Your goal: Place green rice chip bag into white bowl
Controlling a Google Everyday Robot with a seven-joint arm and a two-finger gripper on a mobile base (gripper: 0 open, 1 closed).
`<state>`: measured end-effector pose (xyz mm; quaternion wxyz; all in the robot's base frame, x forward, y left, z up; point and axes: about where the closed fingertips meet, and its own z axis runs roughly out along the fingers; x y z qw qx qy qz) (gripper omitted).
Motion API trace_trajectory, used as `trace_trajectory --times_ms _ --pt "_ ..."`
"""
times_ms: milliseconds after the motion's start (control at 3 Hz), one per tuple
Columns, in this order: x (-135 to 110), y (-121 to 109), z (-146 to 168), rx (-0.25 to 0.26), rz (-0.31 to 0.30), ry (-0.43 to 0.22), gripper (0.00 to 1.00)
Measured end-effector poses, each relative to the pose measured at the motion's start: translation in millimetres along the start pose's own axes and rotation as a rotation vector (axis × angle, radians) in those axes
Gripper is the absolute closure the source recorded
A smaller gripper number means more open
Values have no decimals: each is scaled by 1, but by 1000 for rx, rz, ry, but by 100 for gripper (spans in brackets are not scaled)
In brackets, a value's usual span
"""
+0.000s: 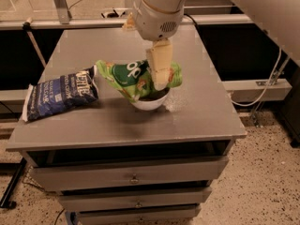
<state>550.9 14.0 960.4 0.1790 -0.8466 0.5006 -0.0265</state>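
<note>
The green rice chip bag (129, 78) lies across the top of the white bowl (151, 103) near the middle of the grey table. Its middle sags into the bowl and its left end sticks out past the rim. My gripper (160, 76) comes straight down from the white arm above and is open at the bag's right part, just over the bowl. One cream-coloured finger (158, 64) shows in front of the bag; the other shows higher up, at the left of the hand. Most of the bowl is covered by the bag.
A dark blue chip bag (60, 93) with white lettering lies at the table's left edge (28, 139), close to the green bag's left end. The table has drawers in front. A metal frame and cables stand behind and to the right.
</note>
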Motion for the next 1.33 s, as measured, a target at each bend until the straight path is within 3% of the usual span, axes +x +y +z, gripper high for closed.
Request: trace_trajectory --times_ms 667,1333 --pt "9 5 -3 6 25 15 0" --pt "58 41 -21 23 165 52 0"
